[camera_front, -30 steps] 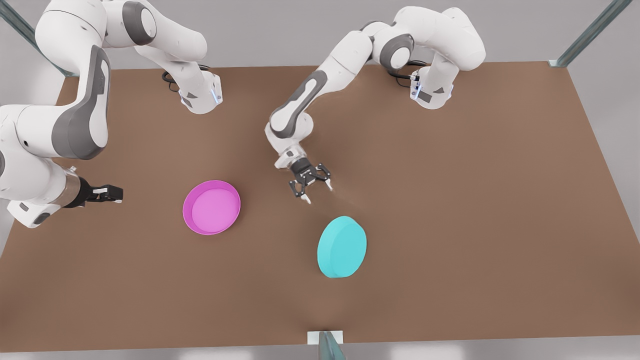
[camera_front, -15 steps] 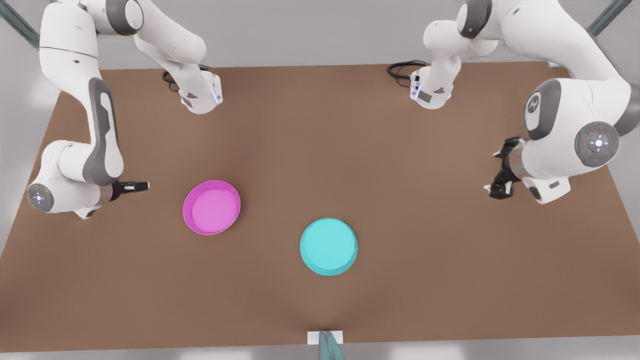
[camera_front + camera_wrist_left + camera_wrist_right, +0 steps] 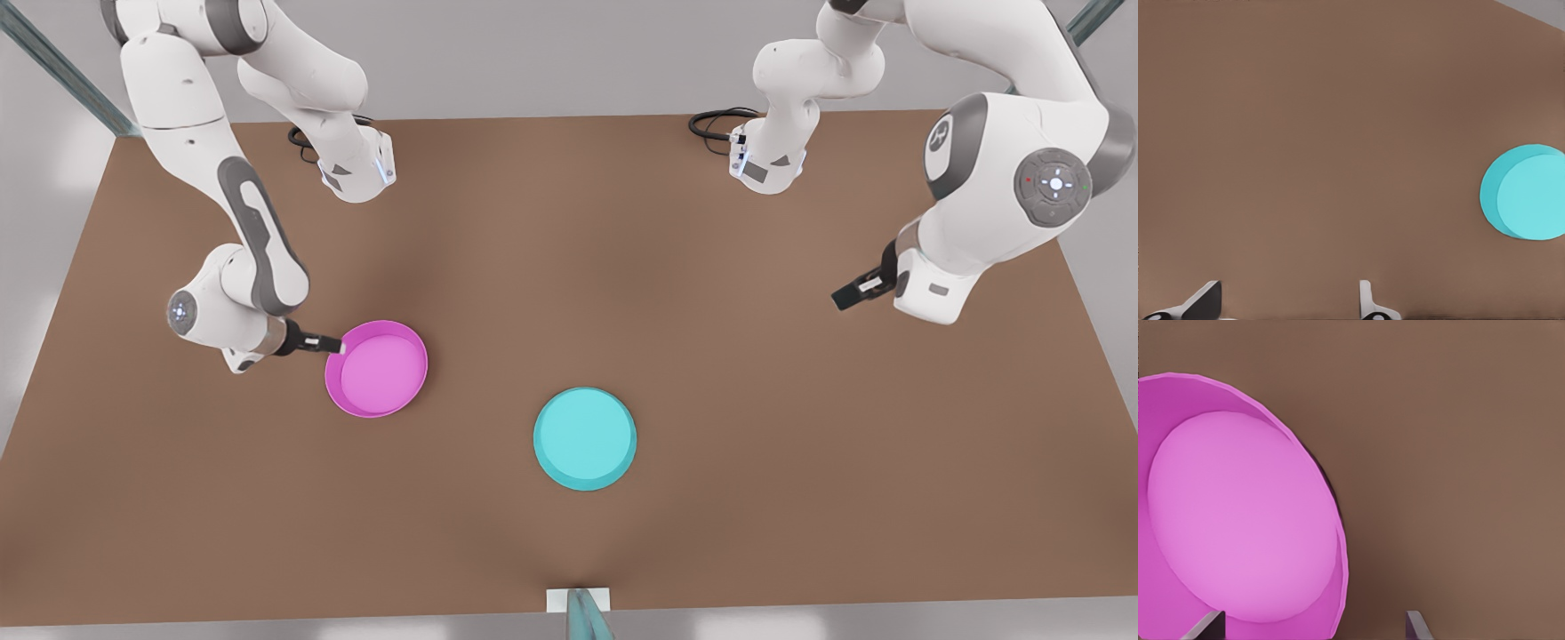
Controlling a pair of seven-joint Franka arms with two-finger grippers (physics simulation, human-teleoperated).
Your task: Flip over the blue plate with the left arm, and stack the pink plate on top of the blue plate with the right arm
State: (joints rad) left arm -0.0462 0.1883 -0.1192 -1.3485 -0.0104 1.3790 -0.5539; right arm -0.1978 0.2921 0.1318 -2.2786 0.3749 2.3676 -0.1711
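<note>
centrally, the blue plate point(image 3: 584, 437) lay base-up on the table point(image 3: 800, 444). at its ten o'clock sat the pink plate point(image 3: 377, 368), rim-up, right gripper point(image 3: 332, 345) open at its edge, seemingly to grasp. left gripper point(image 3: 846, 295) waited open at two o'clock.

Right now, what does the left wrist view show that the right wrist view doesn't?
The left wrist view has the blue plate lying flat on the table, well away from the open left tool. The right wrist view has the pink plate instead, hollow side up and seen close, with its rim right at the open right tool. Both views share the brown table surface, and each shows that arm's own two fingertips set apart.
</note>
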